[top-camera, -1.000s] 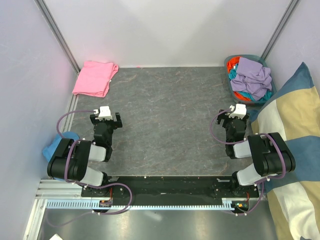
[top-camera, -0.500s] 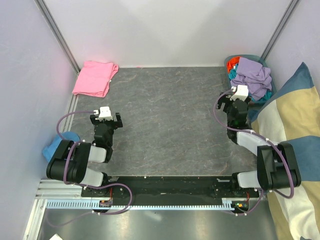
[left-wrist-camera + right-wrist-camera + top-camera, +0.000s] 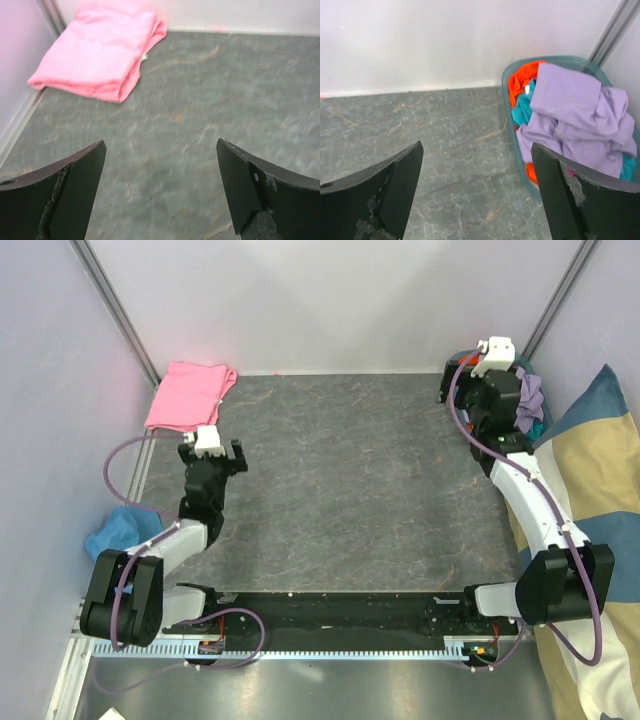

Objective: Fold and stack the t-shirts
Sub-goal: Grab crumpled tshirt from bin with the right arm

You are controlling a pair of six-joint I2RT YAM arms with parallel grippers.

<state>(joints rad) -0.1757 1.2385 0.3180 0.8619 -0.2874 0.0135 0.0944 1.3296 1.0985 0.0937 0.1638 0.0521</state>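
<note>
The pink t-shirt [image 3: 188, 395] lies folded in the far left corner, and the left wrist view [image 3: 97, 52] shows it ahead to the left. The lavender t-shirt [image 3: 575, 120] lies crumpled on top of other clothes in a teal basket [image 3: 565, 59] at the far right. From above my right arm mostly hides it [image 3: 532, 395]. My left gripper [image 3: 212, 448] [image 3: 160, 145] is open and empty over bare table, short of the pink shirt. My right gripper [image 3: 480, 370] [image 3: 477, 145] is open and empty, just left of the basket.
Orange and teal clothes [image 3: 525, 77] lie under the lavender shirt in the basket. A big blue, cream and tan striped cushion [image 3: 585, 500] leans at the right edge. A blue cloth [image 3: 120, 530] lies off the table's left side. Walls close in the back and sides.
My right arm has stretched far forward, from mid-table up to the basket. My left gripper has moved a little forward toward the pink shirt. Both grippers stayed open.
</note>
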